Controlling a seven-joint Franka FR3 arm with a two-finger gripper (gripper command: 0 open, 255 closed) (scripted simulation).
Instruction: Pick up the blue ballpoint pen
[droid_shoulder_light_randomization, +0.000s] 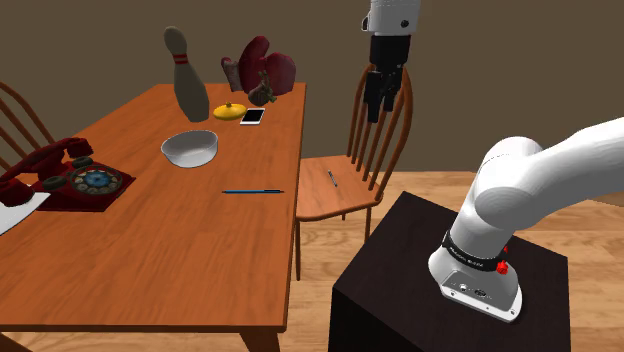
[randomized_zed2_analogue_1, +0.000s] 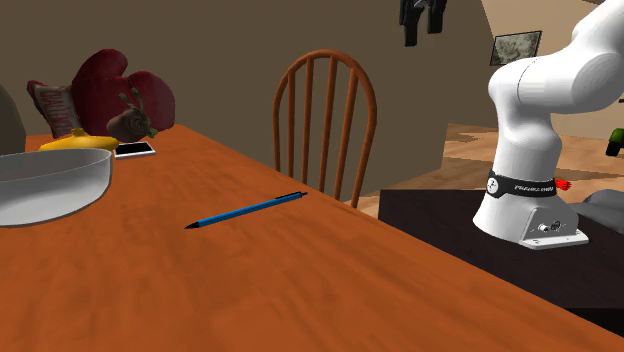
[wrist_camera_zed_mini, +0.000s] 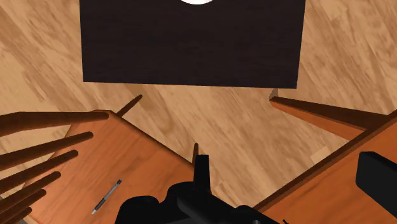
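Blue pen (droid_shoulder_light_randomization: 253, 190) near table (droid_shoulder_light_randomization: 200, 265) edge, tool (droid_shoulder_light_randomization: 385, 115) spread wide, high above chair (droid_shoulder_light_randomization: 335, 200), well apart from it

Home; dining table (droid_shoulder_light_randomization: 180, 250), spindle chair (droid_shoulder_light_randomization: 350, 200)

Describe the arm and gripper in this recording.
The arm is glossy white with rounded links. A black band with white lettering sits above its pale bolted base plate, with small red marks beside the band. The gripper is all black and two-fingered.

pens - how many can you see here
2. A blue pen lies on the table, near its edge by the chair; a greyish pen lies on that chair's seat. More could be hidden.
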